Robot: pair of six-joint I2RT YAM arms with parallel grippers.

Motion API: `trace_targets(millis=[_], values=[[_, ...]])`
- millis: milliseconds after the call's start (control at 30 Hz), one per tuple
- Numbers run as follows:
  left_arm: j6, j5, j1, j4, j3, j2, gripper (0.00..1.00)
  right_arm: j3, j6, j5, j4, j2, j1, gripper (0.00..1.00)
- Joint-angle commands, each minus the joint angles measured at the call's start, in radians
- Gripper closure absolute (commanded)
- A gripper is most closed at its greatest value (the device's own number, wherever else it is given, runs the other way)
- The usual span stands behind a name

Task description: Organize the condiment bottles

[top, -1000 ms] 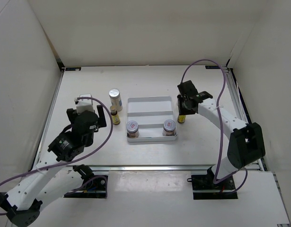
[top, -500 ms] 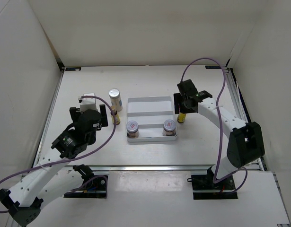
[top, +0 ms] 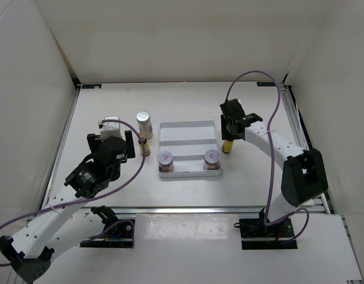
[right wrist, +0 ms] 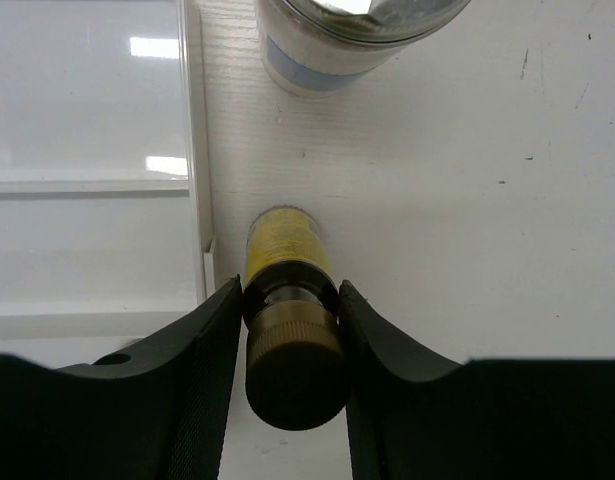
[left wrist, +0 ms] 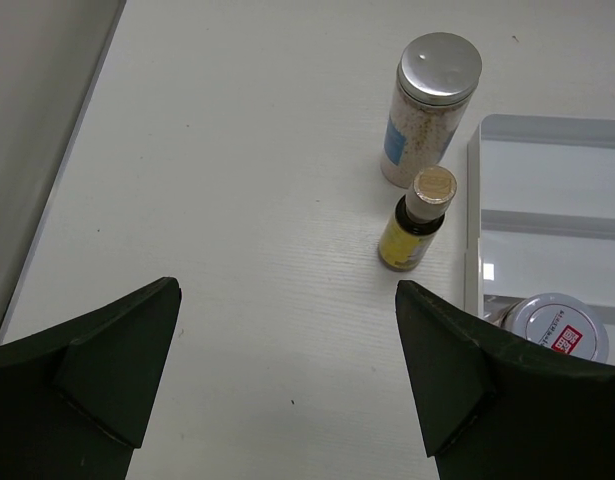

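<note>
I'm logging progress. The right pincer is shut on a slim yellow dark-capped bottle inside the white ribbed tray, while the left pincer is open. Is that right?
Not quite. The slim yellow dark-capped bottle in the right pincer is outside the white ribbed tray, just beside its right wall, as the right wrist view shows. The left pincer is open.

two grey-topped jars (top: 166, 158) in the near compartment of the white tray (top: 187, 135)
</note>
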Motion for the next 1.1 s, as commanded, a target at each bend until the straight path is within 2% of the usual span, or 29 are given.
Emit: trace_targets(millis=[0,100,367,633,833,1067], values=[[0.005,-0.028,0.004,0.013,-0.002,-0.003,0.0,0.022,0.004,0.02,0.012,0.005,-0.003,0.63],[0.005,-0.028,0.004,0.013,-0.002,0.006,0.0,0.032,-0.007,0.049,-0.008,-0.017,-0.003,0.78],[0.005,-0.028,0.004,0.013,-0.002,0.015,0.0,0.154,-0.016,0.04,-0.086,-0.11,0.012,0.92],[0.005,-0.028,0.004,0.013,-0.002,0.015,0.0,0.231,-0.036,0.005,-0.115,-0.119,0.103,0.99],[0.005,-0.028,0.004,0.013,-0.002,0.015,0.0,0.213,-0.027,-0.037,-0.091,-0.086,0.162,0.99],[0.005,-0.028,0.004,0.013,-0.002,0.015,0.0,0.179,-0.007,-0.057,-0.052,-0.015,0.172,0.99]])
